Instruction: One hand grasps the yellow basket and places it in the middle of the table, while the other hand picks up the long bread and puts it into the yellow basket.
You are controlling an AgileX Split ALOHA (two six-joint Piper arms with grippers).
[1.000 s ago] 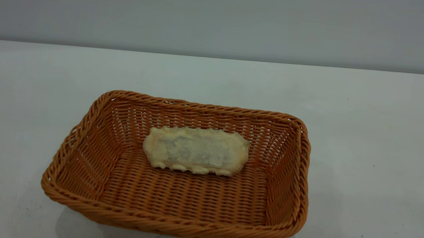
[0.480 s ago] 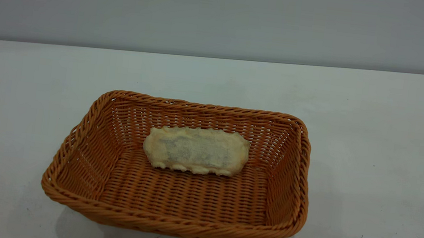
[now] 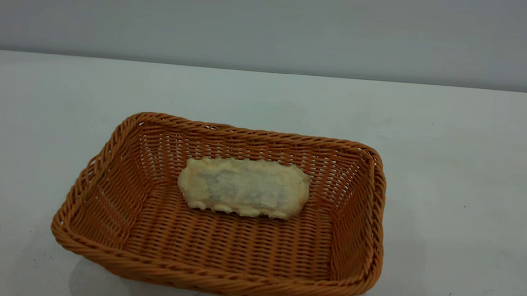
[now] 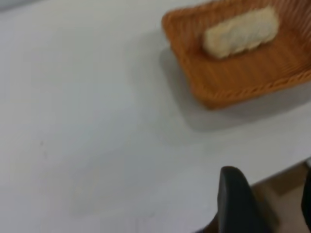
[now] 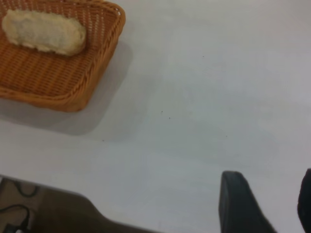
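With the long bread [image 3: 244, 187] lying underside-up inside the yellow basket [image 3: 208, 281] mid-desk [image 3: 462, 190], both pincers, left [image 4: 265, 204] and right [image 5: 265, 204], parted and empty, are best kept well clear

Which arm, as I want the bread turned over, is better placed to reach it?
Left, narrowly: the left end effector and right end effector both hang at the table edge, clear of the basket, but the basket holding the bread sits slightly left.
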